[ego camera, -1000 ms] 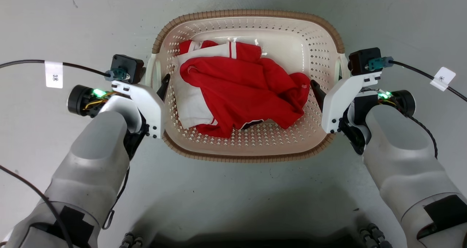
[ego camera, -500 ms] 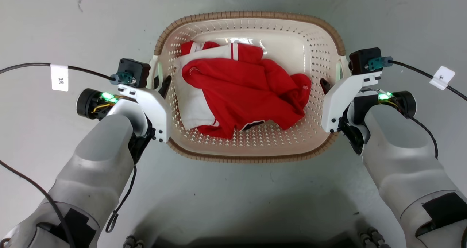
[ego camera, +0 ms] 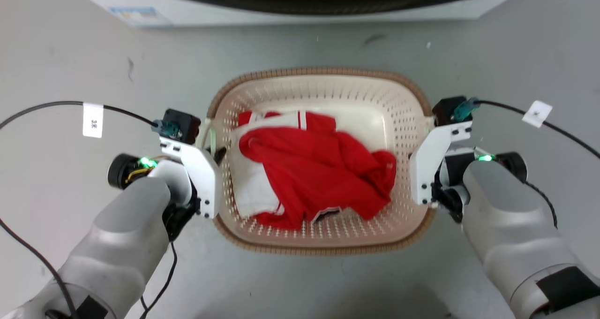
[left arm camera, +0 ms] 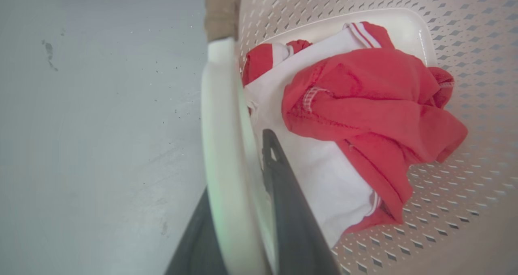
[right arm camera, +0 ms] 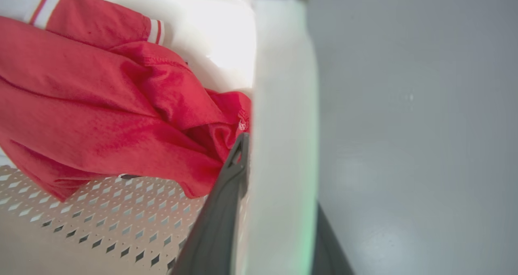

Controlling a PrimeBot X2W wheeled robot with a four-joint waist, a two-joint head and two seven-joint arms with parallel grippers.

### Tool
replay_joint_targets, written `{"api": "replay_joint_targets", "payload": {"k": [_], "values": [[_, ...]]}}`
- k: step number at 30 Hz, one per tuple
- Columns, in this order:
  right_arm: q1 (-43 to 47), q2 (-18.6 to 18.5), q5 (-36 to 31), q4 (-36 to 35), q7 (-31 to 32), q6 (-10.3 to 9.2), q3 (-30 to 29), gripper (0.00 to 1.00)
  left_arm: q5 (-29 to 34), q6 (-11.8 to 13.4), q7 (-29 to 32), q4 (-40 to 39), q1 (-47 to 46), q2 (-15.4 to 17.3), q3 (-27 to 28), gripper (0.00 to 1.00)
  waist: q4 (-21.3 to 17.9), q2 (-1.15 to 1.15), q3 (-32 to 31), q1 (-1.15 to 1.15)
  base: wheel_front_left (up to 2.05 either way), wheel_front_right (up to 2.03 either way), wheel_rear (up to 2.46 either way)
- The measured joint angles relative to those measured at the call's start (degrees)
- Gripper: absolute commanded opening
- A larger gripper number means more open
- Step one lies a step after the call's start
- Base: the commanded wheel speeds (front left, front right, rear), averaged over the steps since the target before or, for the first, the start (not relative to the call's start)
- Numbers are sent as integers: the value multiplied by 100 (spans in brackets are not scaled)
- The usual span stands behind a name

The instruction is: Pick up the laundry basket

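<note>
Here we are over the grey floor (ego camera: pixel 70 56), and the laundry basket (ego camera: pixel 318 71) sits dead centre in the head view, between the two arms, with a white appliance (ego camera: pixel 197 15) running along the top edge beyond it. The left gripper (left arm camera: pixel 236 174) is clamped on the basket's white left handle (left arm camera: pixel 224 117), one dark finger (left arm camera: pixel 283 194) inside the basket wall and the other outside, with the handle pinched between them. Same story on the other side: the right gripper (right arm camera: pixel 283 178) is clenched on the white right handle (right arm camera: pixel 283 85), its inner finger (right arm camera: pixel 226 202) pressed against the handle just beside the clothes. Inside the basket, a crumpled red shirt (ego camera: pixel 323 169) lies sprawled over a white garment (ego camera: pixel 251 192) toward the left side. Black cables with white tags trail off each wrist. Whether the basket's base touches the floor, I can't tell.
</note>
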Motion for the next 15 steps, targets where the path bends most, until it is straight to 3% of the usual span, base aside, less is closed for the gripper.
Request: {"api": "replay_joint_targets", "payload": {"k": [15], "values": [[637,45,333,-152,1707,-1,644,0,-1404,1,1723,-888,641,601,-998,0,-112,0,-1871,-1,0,0,0]]}}
